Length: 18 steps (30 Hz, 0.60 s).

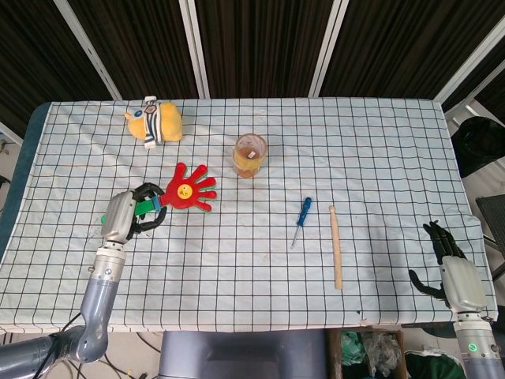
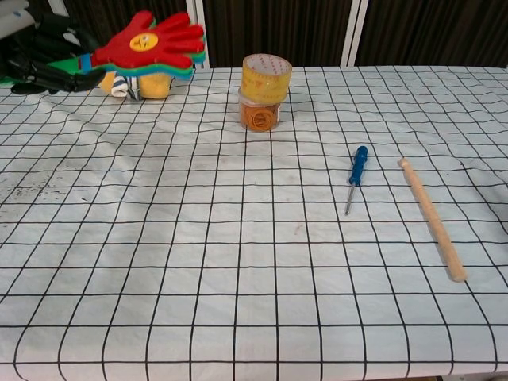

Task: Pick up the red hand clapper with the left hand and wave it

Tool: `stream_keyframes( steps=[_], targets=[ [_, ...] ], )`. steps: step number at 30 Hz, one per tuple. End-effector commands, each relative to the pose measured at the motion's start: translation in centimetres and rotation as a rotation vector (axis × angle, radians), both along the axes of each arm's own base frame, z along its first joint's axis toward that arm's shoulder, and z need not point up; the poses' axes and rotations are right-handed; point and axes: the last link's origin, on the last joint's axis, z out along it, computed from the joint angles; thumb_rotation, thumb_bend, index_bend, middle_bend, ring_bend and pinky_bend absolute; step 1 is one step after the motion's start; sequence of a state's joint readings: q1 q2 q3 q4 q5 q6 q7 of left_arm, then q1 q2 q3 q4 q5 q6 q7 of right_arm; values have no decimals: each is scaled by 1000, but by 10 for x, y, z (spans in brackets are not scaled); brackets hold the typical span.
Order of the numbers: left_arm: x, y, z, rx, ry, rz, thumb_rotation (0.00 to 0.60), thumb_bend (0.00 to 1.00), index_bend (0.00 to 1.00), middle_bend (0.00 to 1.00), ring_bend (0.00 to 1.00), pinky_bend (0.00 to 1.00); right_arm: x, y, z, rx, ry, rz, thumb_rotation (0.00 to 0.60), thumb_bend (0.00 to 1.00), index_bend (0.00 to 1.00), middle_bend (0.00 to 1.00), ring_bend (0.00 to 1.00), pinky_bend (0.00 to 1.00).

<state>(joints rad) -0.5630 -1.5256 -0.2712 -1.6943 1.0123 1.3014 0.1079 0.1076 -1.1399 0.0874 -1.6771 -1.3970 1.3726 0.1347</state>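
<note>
The red hand clapper (image 1: pixel 188 188) is off the table, its palm with a yellow smiley face turned upward and green and blue layers beneath it. My left hand (image 1: pixel 130 213) grips its green handle over the left part of the table. In the chest view the clapper (image 2: pixel 149 44) hangs at the upper left in front of the yellow plush, held by the left hand (image 2: pixel 41 65) at the frame's edge. My right hand (image 1: pixel 450 268) hangs over the table's near right corner, fingers apart, holding nothing.
A yellow striped plush toy (image 1: pixel 155 121) lies at the far left. A yellow tape roll sits on an orange jar (image 2: pixel 265 92) mid-table. A blue screwdriver (image 1: pixel 301 219) and a wooden stick (image 1: pixel 335 246) lie right of centre on the checked cloth (image 1: pixel 237 268).
</note>
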Motion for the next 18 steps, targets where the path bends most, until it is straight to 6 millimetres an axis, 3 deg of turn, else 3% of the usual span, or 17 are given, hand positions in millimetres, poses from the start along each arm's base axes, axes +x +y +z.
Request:
stream_keyframes(
  steps=[1,3,8,18],
  targets=[
    [11,0,0,-161,180,182,600,770,612,808,767,993,0,0,0,1,0,-1,600,304,0,0,5,175],
    [19,-2,1,-155,121,154,600,770,612,808,767,992,0,0,0,1,-1,-2,600,304,0,0,5,175],
    [58,-19,8,-172,-242,-128,600,770,612,807,767,989,0,0,0,2,1,-2,600,304,0,0,5,175],
    [69,-38,19,-16,-441,-428,600,770,612,808,767,986,0,0,0,2,1,1,600,305,0,0,5,175]
  ],
)
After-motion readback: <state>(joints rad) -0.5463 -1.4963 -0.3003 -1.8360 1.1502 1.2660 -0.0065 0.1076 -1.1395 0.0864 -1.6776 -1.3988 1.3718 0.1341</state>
